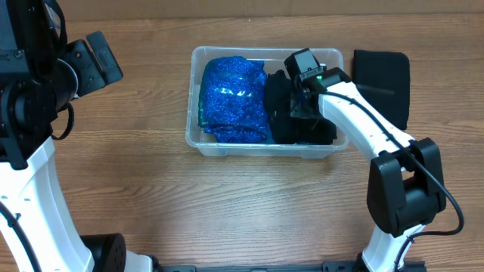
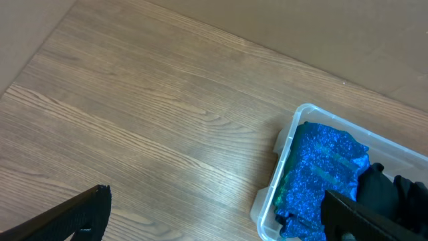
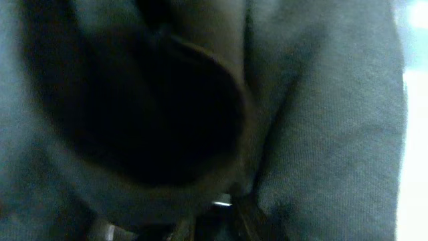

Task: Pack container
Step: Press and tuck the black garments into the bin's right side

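Observation:
The clear plastic container (image 1: pixel 261 151) sits at the table's middle. A blue glittery cloth (image 1: pixel 231 98) fills its left half and a black cloth (image 1: pixel 281 113) lies in its right half. My right gripper (image 1: pixel 306 106) reaches down into the container's right half, its fingers buried in the black cloth. In the right wrist view the black cloth (image 3: pixel 321 120) fills the frame and the fingers (image 3: pixel 214 217) sit close together but are opening. My left gripper (image 1: pixel 94 64) is open and empty, raised over the table's left side. The left wrist view shows its open fingers (image 2: pixel 214 207), the container (image 2: pixel 284 144) and the blue cloth (image 2: pixel 321 167).
A second folded black cloth (image 1: pixel 382 83) lies on the table just right of the container. The table is bare wood (image 1: pixel 151 181) to the left and in front. A wall edge runs along the back.

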Controlling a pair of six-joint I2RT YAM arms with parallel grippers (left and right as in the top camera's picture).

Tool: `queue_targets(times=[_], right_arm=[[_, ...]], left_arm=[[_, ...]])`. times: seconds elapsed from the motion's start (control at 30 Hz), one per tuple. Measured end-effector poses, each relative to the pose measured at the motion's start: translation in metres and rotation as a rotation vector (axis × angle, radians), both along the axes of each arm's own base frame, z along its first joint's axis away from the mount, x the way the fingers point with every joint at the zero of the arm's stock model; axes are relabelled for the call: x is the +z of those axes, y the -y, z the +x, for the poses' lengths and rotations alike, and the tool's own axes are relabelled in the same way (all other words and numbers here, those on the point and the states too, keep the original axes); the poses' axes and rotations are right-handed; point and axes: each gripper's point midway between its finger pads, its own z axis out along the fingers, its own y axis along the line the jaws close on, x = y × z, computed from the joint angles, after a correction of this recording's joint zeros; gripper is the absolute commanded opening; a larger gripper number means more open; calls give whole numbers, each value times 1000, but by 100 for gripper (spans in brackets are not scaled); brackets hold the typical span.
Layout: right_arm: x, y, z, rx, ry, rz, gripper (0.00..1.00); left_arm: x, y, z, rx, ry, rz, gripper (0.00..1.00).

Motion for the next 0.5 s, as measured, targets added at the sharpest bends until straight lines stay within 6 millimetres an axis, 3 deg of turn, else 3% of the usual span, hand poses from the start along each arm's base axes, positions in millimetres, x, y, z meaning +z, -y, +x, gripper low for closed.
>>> queue_targets(times=[0.13, 0.2, 0.27, 0.37, 0.43, 0.5], right_arm=[[13, 3, -6, 10, -26, -5, 59], [49, -5, 1, 19, 41, 51, 68], [83, -12, 6, 30, 122, 104, 69], [152, -16, 3, 45, 288, 186, 71], [179, -15, -2, 50, 349, 214, 71], [192, -13, -8, 51, 376, 225, 72]], left_arm=[[0, 0, 0, 0, 0, 0, 100], [0, 0, 0, 0, 0, 0, 100], [0, 0, 0, 0, 0, 0, 100], [0, 0, 0, 0, 0, 0, 100], [0, 0, 0, 0, 0, 0, 100], [0, 0, 0, 0, 0, 0, 100]])
